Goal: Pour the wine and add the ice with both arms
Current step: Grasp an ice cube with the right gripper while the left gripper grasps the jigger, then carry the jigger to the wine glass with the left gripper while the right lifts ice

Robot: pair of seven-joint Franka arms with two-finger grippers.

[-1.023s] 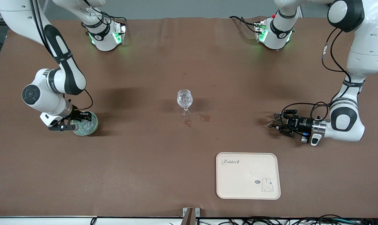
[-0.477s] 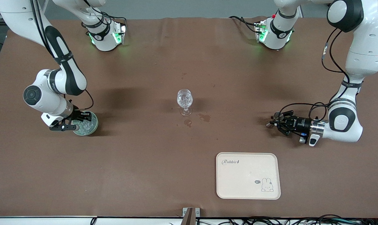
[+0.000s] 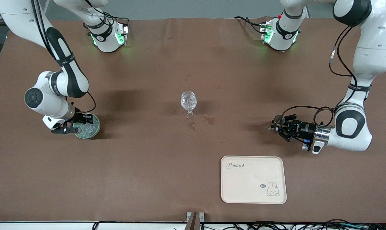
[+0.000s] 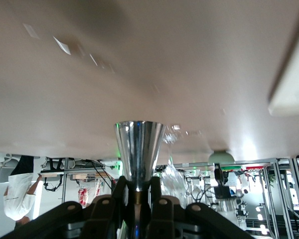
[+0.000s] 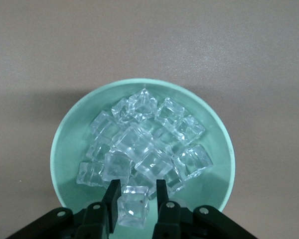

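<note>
Front view: left gripper over bare table toward the left arm's end, clamped on the jigger; right gripper over the bowl; stemmed glass mid-table, apparently awaiting both. Left wrist: jigger pinched at its waist. Right wrist: fingers closed on 1 ice cube, still to be carried over.

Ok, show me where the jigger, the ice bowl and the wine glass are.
jigger [image 4: 138, 149]: left wrist view, on its shiny flared cup.
ice bowl [image 5: 69, 144]: right wrist view, on the bare green inner wall.
wine glass [image 3: 188, 100]: front view, on its clear bowl.
</note>
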